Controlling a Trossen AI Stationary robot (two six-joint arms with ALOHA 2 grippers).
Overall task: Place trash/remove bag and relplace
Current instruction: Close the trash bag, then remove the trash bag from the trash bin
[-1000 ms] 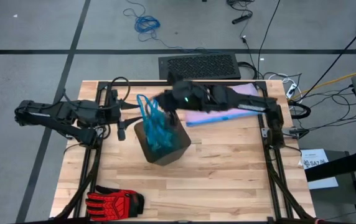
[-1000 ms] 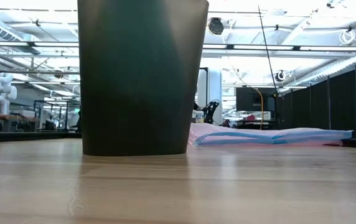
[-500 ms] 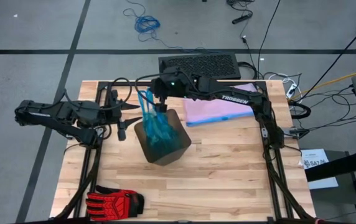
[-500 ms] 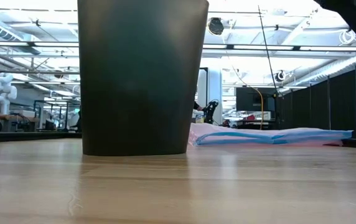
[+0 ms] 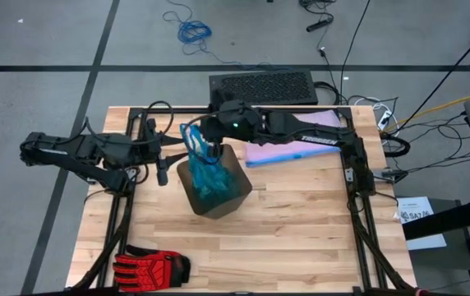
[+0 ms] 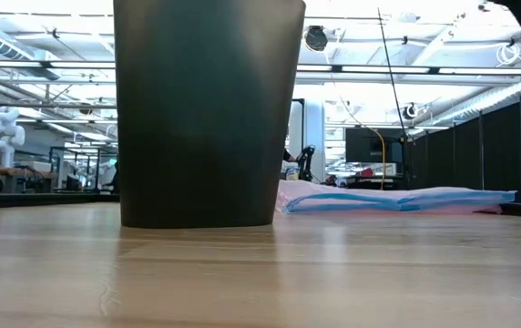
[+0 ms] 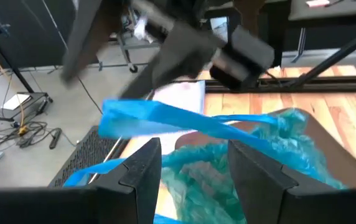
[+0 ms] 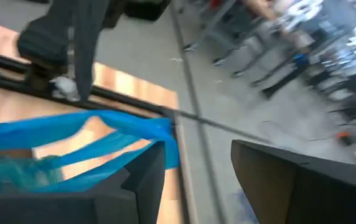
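1. High view: the right gripper [image 5: 211, 150] is hovering at the bin's [image 5: 218, 197] 12 o'clock rim among the bag's [image 5: 209, 182] blue drawstring loops [image 5: 194, 140]; the bag is sitting inside the bin at counter [image 5: 301, 230] centre. Neither gripper holds the bag
2. Low view: the bin and a folded pink and blue sheet are showing
3. Left wrist view: the left gripper [image 7: 193, 171] is waiting at 9 o'clock, jaws parted, empty
4. Right wrist view: jaws spread, a loop beside one finger, ungripped; next they need closing on it, then lifting

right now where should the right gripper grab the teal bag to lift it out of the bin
Grip the blue drawstring loops standing up above the bin, coming from above on the right gripper's side. They are the only part of the bag clear of the rim.
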